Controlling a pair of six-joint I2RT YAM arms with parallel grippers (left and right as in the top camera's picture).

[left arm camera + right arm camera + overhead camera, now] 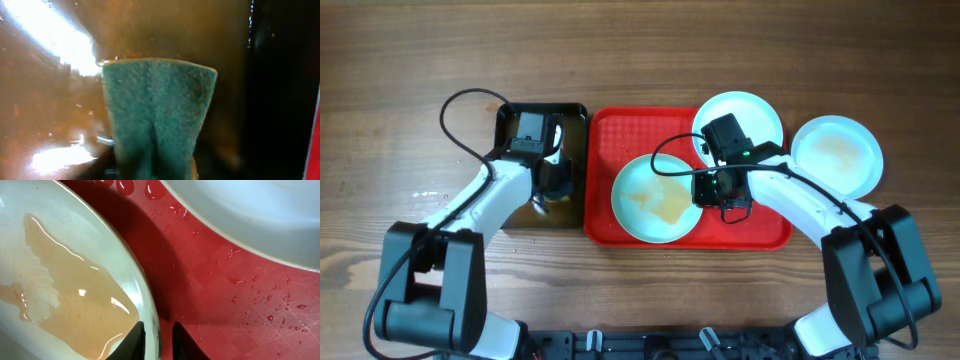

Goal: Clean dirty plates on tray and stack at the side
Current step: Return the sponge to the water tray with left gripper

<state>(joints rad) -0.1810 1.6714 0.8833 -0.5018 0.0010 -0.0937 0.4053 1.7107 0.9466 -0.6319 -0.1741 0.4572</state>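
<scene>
At the left, a black basin (510, 120) sits on the wooden bench (400, 60), just beside the red tray (605, 135). The left arm reaches into it. The left fingers (552, 182) are opening on a green sponge (157, 115), which the left wrist view shows creased down its middle and hanging over brown, glossy liquid in the basin. The fingers themselves are lost in the dark at the bottom of that view.

On the tray's left half lies the puddled plate (658, 198), flat, with a pale orange pool of liquid spread across its centre. The right fingers (134, 342) are at this plate's right edge. In the right wrist view they stand narrowly apart, one inside the rim and one outside it over the wet tray floor. I cannot tell whether they are pressing on the rim.

The corner plate (750, 115) rests at the tray's far right corner, riding over the far rim, and looks clean and white. Water drops bead on the tray between the two plates.

The bench plate (835, 155) lies off the tray, just to its right, with a faint tan smear at its centre.
</scene>
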